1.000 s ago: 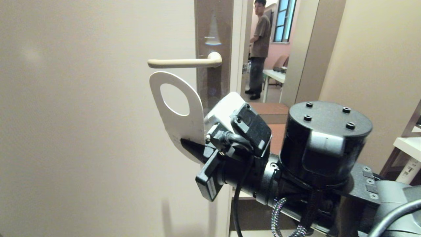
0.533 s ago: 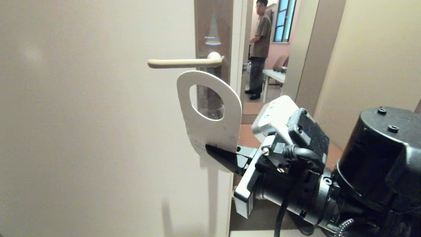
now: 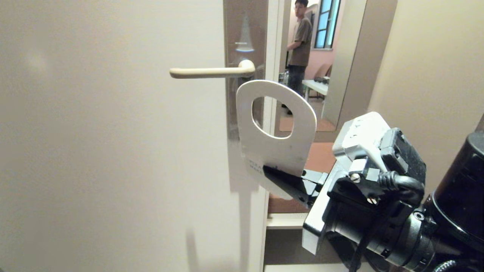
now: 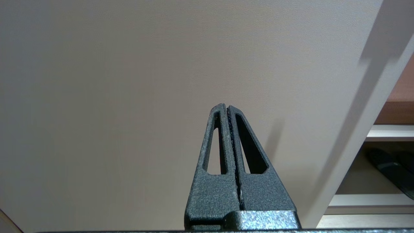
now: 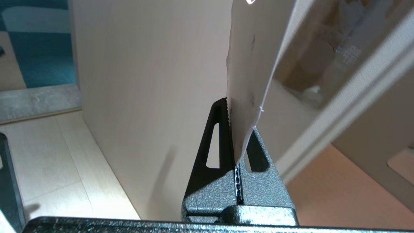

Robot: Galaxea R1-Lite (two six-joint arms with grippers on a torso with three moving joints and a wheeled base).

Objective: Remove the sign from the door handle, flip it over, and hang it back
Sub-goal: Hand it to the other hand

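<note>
The cream door handle [image 3: 211,71] sticks out level from its tall metal backplate [image 3: 245,34], with nothing hanging on it. The sign [image 3: 280,147] is off the handle, held upright just below and to the right of the pivot, white face toward the head camera, oval hole uppermost. My right gripper [image 3: 270,172] is shut on the sign's lower end. The right wrist view shows the sign [image 5: 249,64] edge-on, pinched in the right gripper [image 5: 238,115]. My left gripper [image 4: 226,106] is shut and empty, pointing at the plain door face.
The beige door [image 3: 113,132] fills the left of the head view; its edge runs down beside the backplate. Through the opening a person [image 3: 298,41] stands by a white table [image 3: 315,86]. A wall [image 3: 427,75] closes the right side.
My right arm has carried the sign to the right, from under the handle's free end to in front of the backplate and door edge. The grip is unchanged. The left arm has not moved.
</note>
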